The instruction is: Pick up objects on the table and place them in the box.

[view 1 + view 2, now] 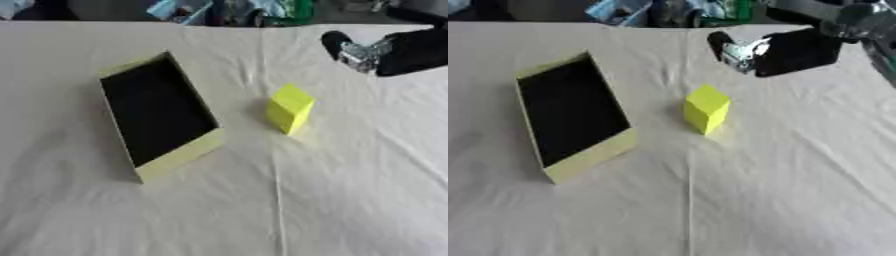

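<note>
A cream cloth (332, 200) covers the whole table, creased, with one long fold running toward the near edge. Past the far edge lies a dark strip of room with blurred blue and green clutter (227, 10) that cannot be made out.

The box (179, 159) is a shallow rectangular tray with pale yellow walls and a black inside, lying askew, its near short wall turned toward the lower right. Nothing shows inside it.

The right hand (785, 50) comes in from the upper right and hangs above the cloth, black with a silver part toward its tip. Its fingers are released. The yellow block (290, 108) stands on the cloth nearer than the hand's tip and somewhat to its left, apart from it. The box lies farther left, level with the block, a strip of cloth between them.
</note>
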{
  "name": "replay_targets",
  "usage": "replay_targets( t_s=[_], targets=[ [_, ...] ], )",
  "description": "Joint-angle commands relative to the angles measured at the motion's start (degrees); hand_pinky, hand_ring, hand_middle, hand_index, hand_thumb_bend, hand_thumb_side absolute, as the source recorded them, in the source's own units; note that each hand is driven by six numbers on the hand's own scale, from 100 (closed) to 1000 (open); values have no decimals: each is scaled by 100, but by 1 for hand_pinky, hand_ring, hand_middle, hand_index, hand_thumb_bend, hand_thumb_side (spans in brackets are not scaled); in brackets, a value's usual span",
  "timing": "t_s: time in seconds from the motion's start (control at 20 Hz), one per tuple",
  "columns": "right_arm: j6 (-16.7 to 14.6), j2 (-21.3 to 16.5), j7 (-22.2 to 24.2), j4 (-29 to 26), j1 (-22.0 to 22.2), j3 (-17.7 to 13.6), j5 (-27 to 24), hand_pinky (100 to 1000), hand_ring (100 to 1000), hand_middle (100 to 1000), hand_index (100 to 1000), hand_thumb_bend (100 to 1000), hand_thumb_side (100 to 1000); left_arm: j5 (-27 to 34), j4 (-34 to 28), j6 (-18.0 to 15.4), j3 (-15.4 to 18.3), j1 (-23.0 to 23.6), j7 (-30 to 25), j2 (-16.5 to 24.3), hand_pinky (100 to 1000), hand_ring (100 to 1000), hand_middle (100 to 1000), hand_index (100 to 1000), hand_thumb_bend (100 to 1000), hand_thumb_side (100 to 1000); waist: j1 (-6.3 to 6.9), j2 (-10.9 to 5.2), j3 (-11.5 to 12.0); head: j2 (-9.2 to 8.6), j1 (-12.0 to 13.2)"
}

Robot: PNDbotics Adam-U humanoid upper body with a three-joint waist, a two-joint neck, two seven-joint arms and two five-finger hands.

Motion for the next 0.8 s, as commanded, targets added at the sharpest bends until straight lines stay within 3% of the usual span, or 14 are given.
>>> replay_targets(
  t_s=[0.05,0.4,0.65,0.8],
  targets=[
    [168,-63,179,-95,0,-40,-158,915,953,921,1000,100,814,4,-87,7,3,-85,-20,106,552,681,745,774,100,561,-72,-138,5,-21,-11],
    [561,26,711,-95,64,109,-423,914,970,972,1000,100,650,14,-87,12,-3,-111,-39,100,552,682,743,769,100,561,-58,-107,14,-52,-11],
    [715,61,1075,-92,59,236,-374,921,982,985,1000,100,677,21,-87,15,-11,-125,-59,97,551,682,741,765,100,562,-53,-94,16,-76,-7],
    [772,94,1194,-53,43,303,-247,916,980,984,1000,100,773,25,-87,18,-17,-129,-73,93,551,682,740,761,100,562,-55,-89,10,-81,-4]
  ],
)
